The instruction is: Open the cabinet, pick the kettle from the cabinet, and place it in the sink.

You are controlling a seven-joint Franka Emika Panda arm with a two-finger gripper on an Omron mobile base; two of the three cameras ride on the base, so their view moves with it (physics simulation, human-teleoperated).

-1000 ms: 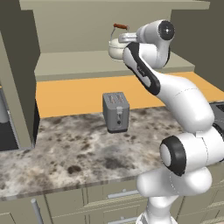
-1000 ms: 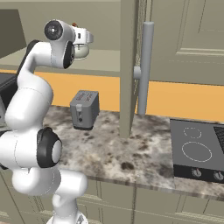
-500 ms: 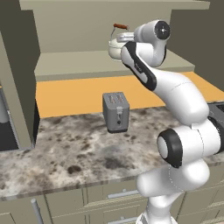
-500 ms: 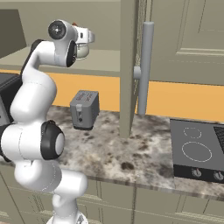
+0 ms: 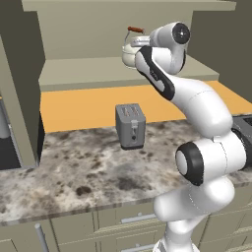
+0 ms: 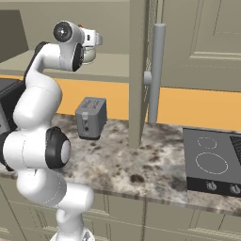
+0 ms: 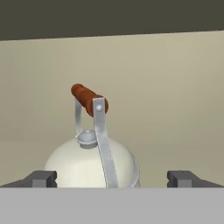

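The cream-white kettle (image 5: pixel 129 53) stands upright on the shelf (image 5: pixel 88 76) of the open cabinet, its wire handle topped by a reddish-brown grip (image 7: pixel 87 98). My gripper (image 5: pixel 139 43) is at kettle height right beside it, open. In the hand view the kettle (image 7: pixel 83 168) lies close ahead between the two fingertips (image 7: pixel 43 178), left of centre, with no pad touching it. From the right base view my hand covers most of the kettle (image 6: pixel 89 55). One cabinet door (image 6: pixel 140 70) with its grey bar handle (image 6: pixel 155 73) is swung out. The sink is out of view.
A grey toaster (image 5: pixel 131 125) stands on the speckled counter (image 5: pixel 83 172) below the shelf. A black cooktop (image 6: pixel 212 162) lies to the right. The other open door (image 5: pixel 19 98) hangs at the left, with a dark appliance (image 5: pixel 9 145) beyond it. Drawer fronts run under the counter.
My arm has shifted slightly and the hand has edged a little nearer the kettle. The kettle stays where it was on the shelf.
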